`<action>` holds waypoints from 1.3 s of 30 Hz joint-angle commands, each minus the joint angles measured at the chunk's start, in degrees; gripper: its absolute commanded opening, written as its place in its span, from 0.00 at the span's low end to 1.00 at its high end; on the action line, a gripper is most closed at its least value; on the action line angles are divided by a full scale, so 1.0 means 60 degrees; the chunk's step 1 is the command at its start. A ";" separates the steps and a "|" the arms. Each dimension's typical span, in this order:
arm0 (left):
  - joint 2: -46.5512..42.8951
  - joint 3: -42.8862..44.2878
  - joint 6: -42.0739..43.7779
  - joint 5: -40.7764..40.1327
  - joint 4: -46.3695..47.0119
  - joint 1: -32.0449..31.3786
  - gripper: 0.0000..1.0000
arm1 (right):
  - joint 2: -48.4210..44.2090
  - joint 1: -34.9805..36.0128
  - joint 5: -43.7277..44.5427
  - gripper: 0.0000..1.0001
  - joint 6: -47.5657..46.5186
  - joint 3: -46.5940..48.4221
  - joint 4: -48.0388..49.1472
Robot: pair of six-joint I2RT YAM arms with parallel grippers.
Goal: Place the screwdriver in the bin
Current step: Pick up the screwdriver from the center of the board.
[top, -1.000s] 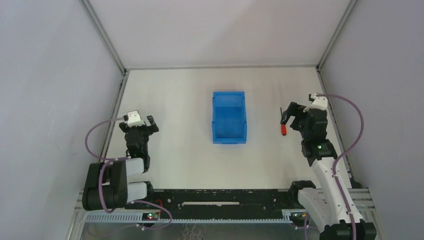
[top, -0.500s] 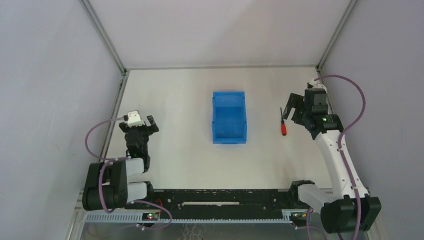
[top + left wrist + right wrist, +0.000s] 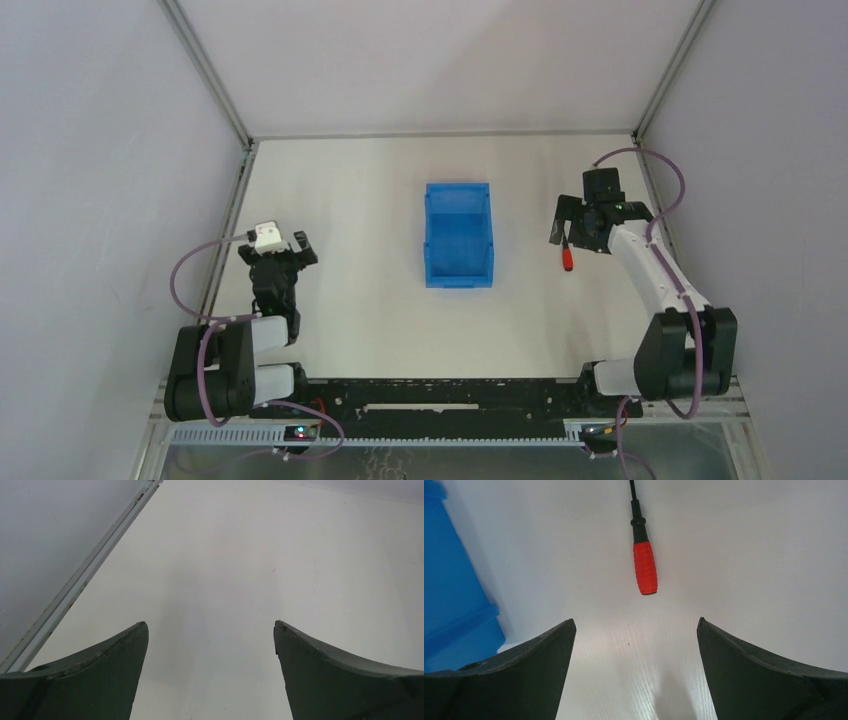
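Red-handled screwdriver (image 3: 644,567) | lying just ahead of right gripper (image 3: 634,625) | untouched

screwdriver (image 3: 644,567): red handle (finely ribbed), black shaft | bin (image 3: 458,245): bright blue | table (image 3: 350,250): white

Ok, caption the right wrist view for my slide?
Open right pincer facing the screwdriver lying on the table, bin at frame's left.
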 commanded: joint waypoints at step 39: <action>-0.0117 0.0401 0.0157 -0.0071 0.0306 -0.0053 1.00 | 0.4992 -0.0822 -0.0075 0.37 -0.0991 0.0694 0.1735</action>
